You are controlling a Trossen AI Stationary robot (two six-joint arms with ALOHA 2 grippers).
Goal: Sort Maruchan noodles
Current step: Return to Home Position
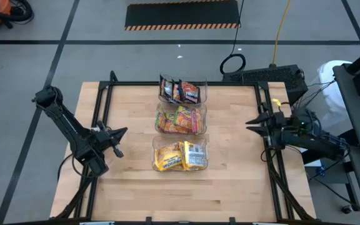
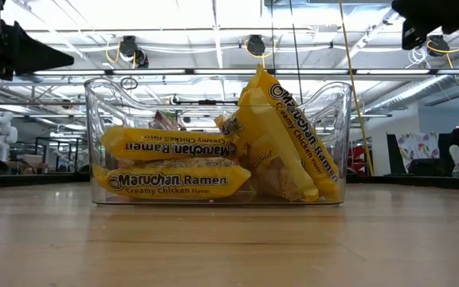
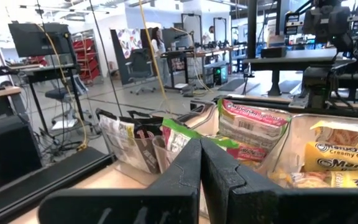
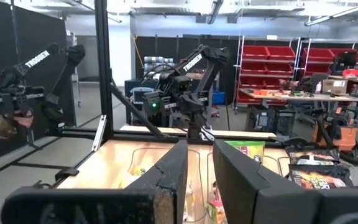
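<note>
Guessing these glossy flat Maruchan noodle packets (image 2: 174,181) handle light and slippery, so pinch edges; left tool (image 1: 124,132) clenched, right tool (image 1: 249,125) barely parted.

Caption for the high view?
Dark, green and yellow glossy noodle packets sorted into three clear plastic bins; left pincer and right pincer parked at the wooden table's sides.

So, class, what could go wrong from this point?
1. A glossy yellow ramen packet leans above the rim of its clear plastic bin; it might topple out.
2. Dark brown packets stand upright in a second clear bin; the left gripper or right gripper could snag them passing.
</note>
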